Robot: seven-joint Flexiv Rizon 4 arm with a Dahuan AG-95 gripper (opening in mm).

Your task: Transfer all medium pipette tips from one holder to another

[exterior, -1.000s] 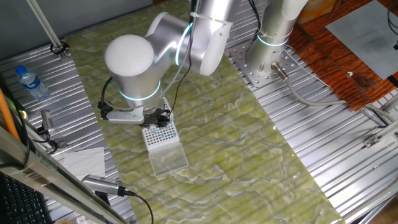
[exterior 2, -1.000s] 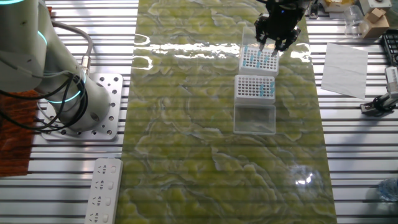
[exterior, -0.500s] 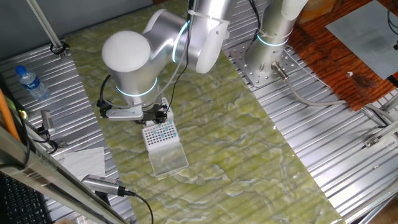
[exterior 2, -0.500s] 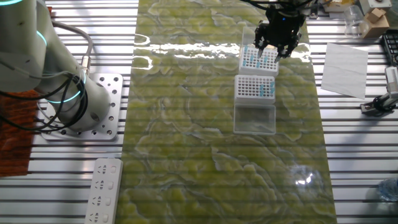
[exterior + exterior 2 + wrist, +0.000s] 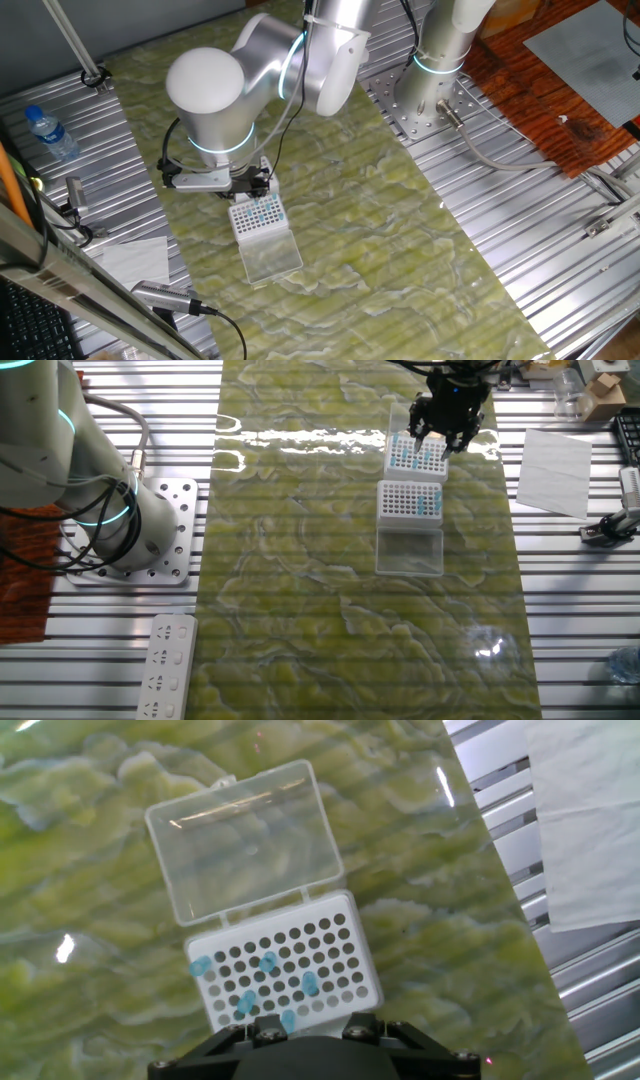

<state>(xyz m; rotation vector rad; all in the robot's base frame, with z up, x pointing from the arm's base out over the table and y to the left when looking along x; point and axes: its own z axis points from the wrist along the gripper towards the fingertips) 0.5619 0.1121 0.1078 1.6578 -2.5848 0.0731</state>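
Gripper (image 5: pixel 444 432) hangs over the far rack (image 5: pixel 417 456), the one at 12 o'clock of the pair on the green marbled table (image 5: pixel 300 560). In the other fixed view the dark fingers (image 5: pixel 429 438) point down at that rack's top. They are apart there, holding nothing; hidden under the wrist in the first fixed view, out of frame in the hand view.

Medium pipette tips (image 5: pixel 405 452): blue dots are scattered over the far rack's grid. The near rack (image 5: pixel 409 500), just beside it at 6 o'clock, carries a few more, mostly along its 3 o'clock edge.

Hand view: white far rack (image 5: pixel 286 974) mostly bare dark holes, with five blue tips (image 5: pixel 266 961) scattered in its lower rows. Its clear hinged lid (image 5: pixel 245 838) lies open and flat at 12 o'clock of it.

White paper sheet (image 5: pixel 554 458) at 3 o'clock of the racks, off the mat.
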